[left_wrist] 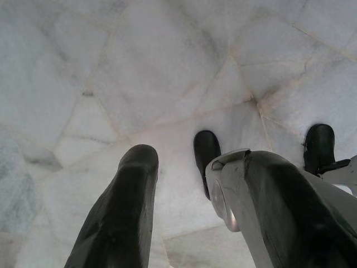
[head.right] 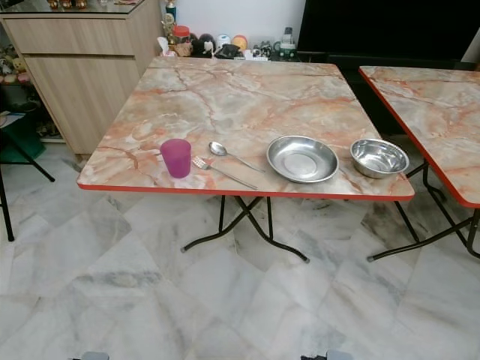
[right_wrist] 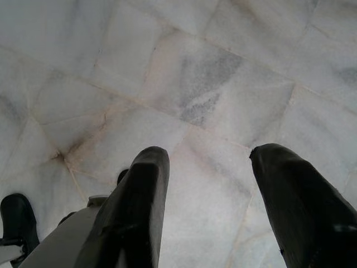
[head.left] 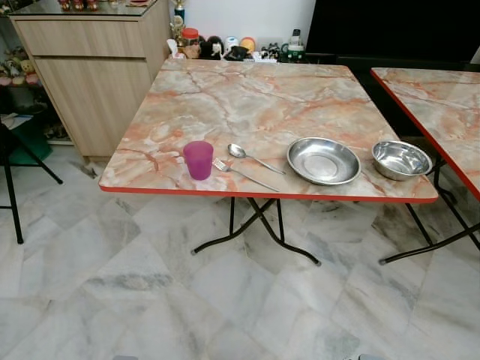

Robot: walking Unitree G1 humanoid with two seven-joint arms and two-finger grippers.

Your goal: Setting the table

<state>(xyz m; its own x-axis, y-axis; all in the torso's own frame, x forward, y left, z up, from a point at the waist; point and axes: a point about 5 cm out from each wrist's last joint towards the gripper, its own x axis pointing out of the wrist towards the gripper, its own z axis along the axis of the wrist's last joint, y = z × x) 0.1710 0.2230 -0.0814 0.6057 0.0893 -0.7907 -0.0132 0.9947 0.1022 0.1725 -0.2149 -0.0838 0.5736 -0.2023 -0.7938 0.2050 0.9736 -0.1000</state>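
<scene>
Standing short of the marble table (head.left: pixel 262 97), the robot hangs both arms idle: left gripper (left_wrist: pixel 192 201) and right gripper (right_wrist: pixel 209 206) empty, fingers parted, over floor tiles. Along the near edge lie a purple cup (head.left: pixel 199 160), at its 3 o'clock a fork (head.left: pixel 244 175) and spoon (head.left: pixel 253 157), then a steel plate (head.left: pixel 323 160) and steel bowl (head.left: pixel 401 159). The approach is best finished squarely before reaching, probably for the plate first.

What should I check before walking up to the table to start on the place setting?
1. Both arms idle at the sides: ok; left end effector and right end effector hang open over the floor, holding nothing.
2. Purple cup upright: ok, near the table's front edge.
3. Spoon and fork reachable: ok, lying side by side right of the cup.
4. Plate and bowl empty: ok.
5. Bowl clearance: not ok, close to the table's right corner.
6. Path to table: ok.
</scene>
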